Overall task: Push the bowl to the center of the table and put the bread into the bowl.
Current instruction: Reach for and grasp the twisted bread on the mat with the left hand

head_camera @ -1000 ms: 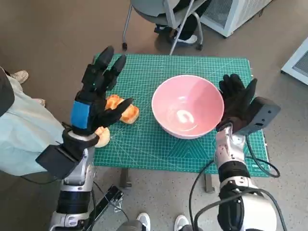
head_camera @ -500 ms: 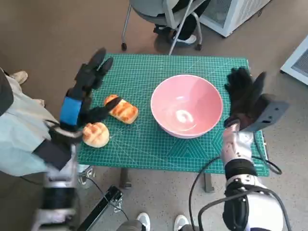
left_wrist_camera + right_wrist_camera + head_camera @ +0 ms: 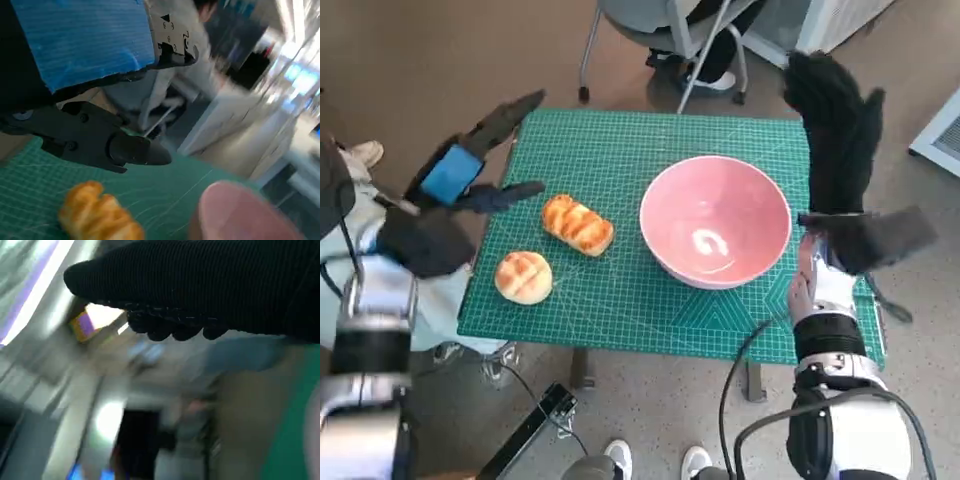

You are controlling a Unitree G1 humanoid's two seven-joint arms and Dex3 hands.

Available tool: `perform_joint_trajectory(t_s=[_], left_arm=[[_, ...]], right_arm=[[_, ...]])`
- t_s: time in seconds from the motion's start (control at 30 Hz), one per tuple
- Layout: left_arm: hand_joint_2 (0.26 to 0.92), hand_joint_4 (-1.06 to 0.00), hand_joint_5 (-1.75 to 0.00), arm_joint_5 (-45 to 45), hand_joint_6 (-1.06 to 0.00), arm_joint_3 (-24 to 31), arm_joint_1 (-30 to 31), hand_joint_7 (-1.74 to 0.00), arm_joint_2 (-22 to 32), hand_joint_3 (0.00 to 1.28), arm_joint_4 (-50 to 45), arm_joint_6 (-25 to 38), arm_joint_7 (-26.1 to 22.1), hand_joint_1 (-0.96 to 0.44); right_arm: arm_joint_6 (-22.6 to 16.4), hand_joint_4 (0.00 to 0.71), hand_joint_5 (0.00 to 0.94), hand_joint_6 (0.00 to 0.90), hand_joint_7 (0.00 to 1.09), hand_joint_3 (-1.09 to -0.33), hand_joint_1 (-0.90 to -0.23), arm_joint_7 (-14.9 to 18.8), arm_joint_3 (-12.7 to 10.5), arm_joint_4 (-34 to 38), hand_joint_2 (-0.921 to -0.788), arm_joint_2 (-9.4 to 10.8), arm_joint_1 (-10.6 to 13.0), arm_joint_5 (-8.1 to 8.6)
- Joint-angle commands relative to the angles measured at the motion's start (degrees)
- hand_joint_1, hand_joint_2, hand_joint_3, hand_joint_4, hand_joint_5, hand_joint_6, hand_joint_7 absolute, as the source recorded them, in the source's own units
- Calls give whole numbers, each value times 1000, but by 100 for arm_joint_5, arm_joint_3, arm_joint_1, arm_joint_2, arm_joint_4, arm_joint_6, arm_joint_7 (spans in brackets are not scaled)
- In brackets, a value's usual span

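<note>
A pink bowl (image 3: 715,220) stands empty on the green mat (image 3: 620,300), right of the table's middle; its rim (image 3: 235,210) shows in the left wrist view. A long golden bread roll (image 3: 578,224) (image 3: 97,220) lies left of it. A round bun (image 3: 523,277) lies near the front left corner. My left hand (image 3: 470,160) hangs off the table's left edge, fingers spread, holding nothing. My gloved right hand (image 3: 835,130) is raised high beside the bowl's right side, fingers apart and empty; its glove (image 3: 200,290) fills the right wrist view.
A grey chair (image 3: 665,30) stands behind the table. White units (image 3: 940,130) stand at the far right. A person's pale clothing (image 3: 350,300) and shoe (image 3: 360,155) are at the left, and feet (image 3: 655,462) show below the table's front edge.
Both arms drew away: the left hand swung out past the left edge, uncovering the breads, and the right hand rose up beside the bowl. Bowl and breads stayed put.
</note>
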Motion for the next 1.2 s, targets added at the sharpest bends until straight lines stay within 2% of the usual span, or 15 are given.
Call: perform_joint_trajectory(t_s=[0.03,0.13,0.27,0.33,0.53,0.9,1.2], left_arm=[[857,-264,0,384,-301,-411,-465,-149,43,4,583,20,-199,-312],[834,-255,0,605,-308,-644,-699,-138,24,1,913,63,-258,-273],[815,-238,0,876,-313,-947,-1007,-120,-69,0,1362,206,-326,-214],[810,-229,-1,1052,-316,-1121,-1154,-112,-120,0,1557,296,-321,-187],[801,-215,0,1593,-333,-1647,-1555,-92,-314,0,2131,429,-220,-122],[796,-215,-1,2569,-358,-2561,-2002,-65,-683,0,2860,723,246,-77],[794,-241,-9,2919,-376,-2943,-2091,-52,-993,0,3191,950,509,-85]], right_arm=[[-246,346,20,86,751,-787,-631,614,216,-521,-921,-20,340,250],[-257,346,15,55,828,-783,-639,800,328,-880,-921,21,463,382],[-281,339,8,32,873,-776,-641,897,496,-1331,-921,13,646,399],[-301,333,5,18,888,-773,-641,917,572,-1502,-921,-23,720,374],[-381,320,1,1,898,-780,-651,769,724,-1824,-921,-111,861,161],[-366,319,1,-1,899,-782,-670,679,833,-1969,-921,-185,980,103],[-380,319,1,-1,899,-783,-659,519,868,-1995,-921,-214,1040,-8]])
